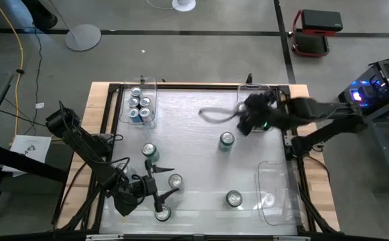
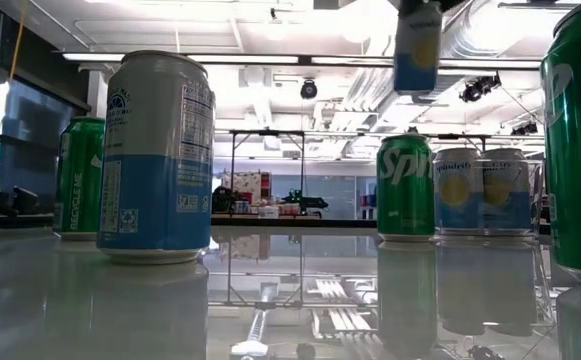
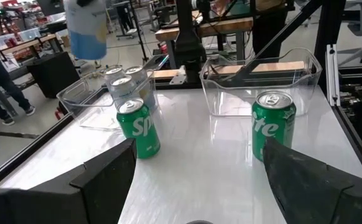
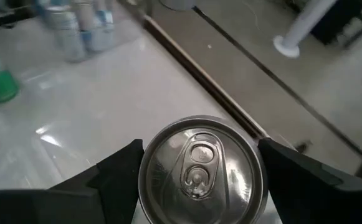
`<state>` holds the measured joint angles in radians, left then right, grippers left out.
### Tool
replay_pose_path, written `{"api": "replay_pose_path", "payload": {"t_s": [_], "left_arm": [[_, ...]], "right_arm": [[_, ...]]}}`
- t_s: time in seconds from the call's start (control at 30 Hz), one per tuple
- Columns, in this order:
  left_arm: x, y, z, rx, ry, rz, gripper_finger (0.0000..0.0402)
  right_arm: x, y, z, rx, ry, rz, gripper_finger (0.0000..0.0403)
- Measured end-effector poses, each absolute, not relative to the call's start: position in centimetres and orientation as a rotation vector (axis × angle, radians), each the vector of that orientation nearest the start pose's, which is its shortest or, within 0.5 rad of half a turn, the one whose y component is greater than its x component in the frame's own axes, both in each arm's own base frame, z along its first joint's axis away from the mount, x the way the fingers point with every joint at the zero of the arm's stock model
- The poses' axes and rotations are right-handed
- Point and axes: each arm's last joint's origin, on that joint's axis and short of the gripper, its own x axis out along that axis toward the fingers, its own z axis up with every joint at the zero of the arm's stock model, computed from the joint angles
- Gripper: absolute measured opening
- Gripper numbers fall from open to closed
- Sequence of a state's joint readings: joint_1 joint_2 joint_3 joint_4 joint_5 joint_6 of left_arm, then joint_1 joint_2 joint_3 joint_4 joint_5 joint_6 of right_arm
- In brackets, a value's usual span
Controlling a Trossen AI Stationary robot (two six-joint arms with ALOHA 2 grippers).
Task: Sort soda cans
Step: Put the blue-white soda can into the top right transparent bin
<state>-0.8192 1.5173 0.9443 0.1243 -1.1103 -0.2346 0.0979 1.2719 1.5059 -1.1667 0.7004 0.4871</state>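
Right wrist view | right tool (image 4: 199, 180) clamps silver-topped can (image 4: 200, 169) | left tool (image 3: 193, 180) open, empty

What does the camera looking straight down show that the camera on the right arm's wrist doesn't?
Only the overhead view shows the whole table, both arms, the left hand held above loose cans, and the clear bin at the right edge. Only the right wrist view shows the silver top and pull tab of the can between the right hand's fingers. Both show the cans in the far bin.

Overhead, table-level and wrist cameras share the table (image 1: 201, 167).
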Motion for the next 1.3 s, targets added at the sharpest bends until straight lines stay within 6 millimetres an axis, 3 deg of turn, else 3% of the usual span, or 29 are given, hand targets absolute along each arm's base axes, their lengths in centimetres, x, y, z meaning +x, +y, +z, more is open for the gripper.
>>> {"api": "replay_pose_path", "payload": {"t_s": [0.17,0.4,0.67,0.87,1.3], "left_arm": [[23.5,-21.4,25.0,0.139,0.220,0.313,0.0326],[23.5,-21.4,25.0,0.139,0.220,0.313,0.0326],[23.6,-21.4,25.0,0.138,0.220,0.314,0.0326],[23.6,-21.3,25.0,0.124,0.218,0.316,0.0326],[23.7,-21.2,25.0,0.113,0.217,0.324,0.0326]], "right_arm": [[19.2,-3.8,39.7,0.178,0.711,-0.853,0.0282],[17.8,-8.2,36.1,0.338,0.620,-0.820,0.0282],[16.7,-11.8,31.8,0.398,0.677,-0.844,0.0282],[15.7,-13.3,29.0,0.490,0.705,-0.832,0.0282],[15.4,-13.3,24.9,0.591,0.733,-0.795,0.0282]]}}
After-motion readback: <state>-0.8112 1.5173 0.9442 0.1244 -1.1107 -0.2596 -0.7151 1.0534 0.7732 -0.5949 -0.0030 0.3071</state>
